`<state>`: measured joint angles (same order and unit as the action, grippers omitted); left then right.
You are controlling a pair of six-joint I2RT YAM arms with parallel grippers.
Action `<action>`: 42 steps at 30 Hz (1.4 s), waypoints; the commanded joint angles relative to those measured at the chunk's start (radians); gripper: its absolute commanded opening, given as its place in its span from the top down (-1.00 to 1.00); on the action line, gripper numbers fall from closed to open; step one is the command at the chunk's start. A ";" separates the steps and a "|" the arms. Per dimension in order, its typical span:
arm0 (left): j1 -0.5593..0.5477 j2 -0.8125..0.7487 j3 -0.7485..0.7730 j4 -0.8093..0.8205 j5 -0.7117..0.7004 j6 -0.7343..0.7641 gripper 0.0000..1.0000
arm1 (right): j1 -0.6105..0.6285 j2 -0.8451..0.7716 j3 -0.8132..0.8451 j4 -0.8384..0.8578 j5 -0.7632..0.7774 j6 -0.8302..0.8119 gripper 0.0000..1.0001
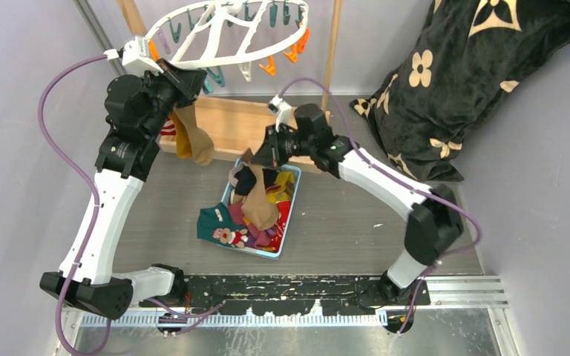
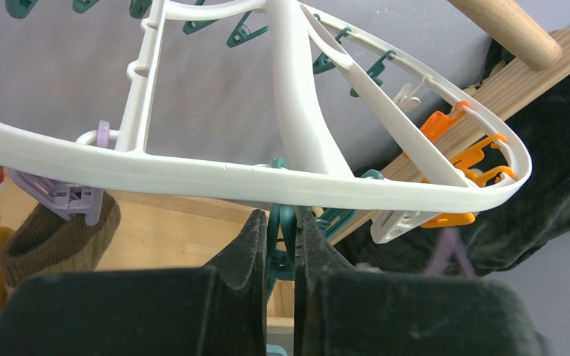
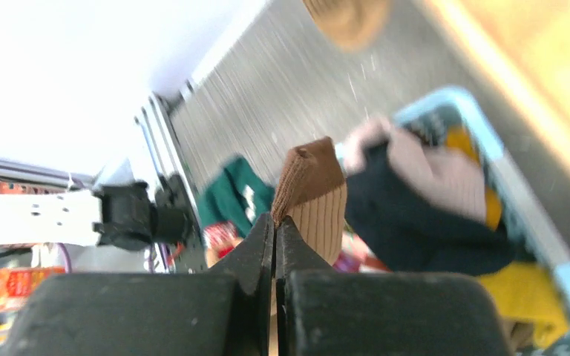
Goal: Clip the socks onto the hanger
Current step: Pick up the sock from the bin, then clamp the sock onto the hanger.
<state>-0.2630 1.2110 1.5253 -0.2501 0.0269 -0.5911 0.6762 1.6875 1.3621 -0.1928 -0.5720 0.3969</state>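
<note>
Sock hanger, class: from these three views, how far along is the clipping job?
Done: a brown sock hangs from a purple clip on the hanger. In hand: the left gripper is shut on a teal clip, the right gripper on a tan-brown sock above the basket. Left: clipping that sock, then the piled socks in the basket.

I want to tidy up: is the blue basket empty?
No, the basket is piled with colourful socks.
</note>
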 commanded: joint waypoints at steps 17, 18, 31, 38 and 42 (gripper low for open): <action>0.005 -0.049 0.012 0.051 0.045 0.035 1.00 | 0.202 -0.204 0.063 0.567 0.417 -0.346 0.98; 0.005 -0.049 0.012 0.050 0.044 0.037 1.00 | 0.209 -0.197 0.068 0.575 0.434 -0.354 0.97; 0.005 -0.054 0.001 0.062 0.045 0.025 1.00 | 0.240 -0.106 0.140 0.633 0.562 -0.439 0.98; 0.005 -0.055 0.000 0.061 0.040 0.023 1.00 | 0.274 -0.055 0.178 0.659 0.658 -0.513 0.98; 0.004 -0.056 -0.002 0.062 0.036 0.023 1.00 | 0.288 -0.034 0.203 0.663 0.687 -0.540 0.98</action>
<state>-0.2615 1.2034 1.5200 -0.2359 0.0532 -0.5686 0.9466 1.6501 1.4971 0.3885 0.0555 -0.0860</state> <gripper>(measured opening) 0.081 0.044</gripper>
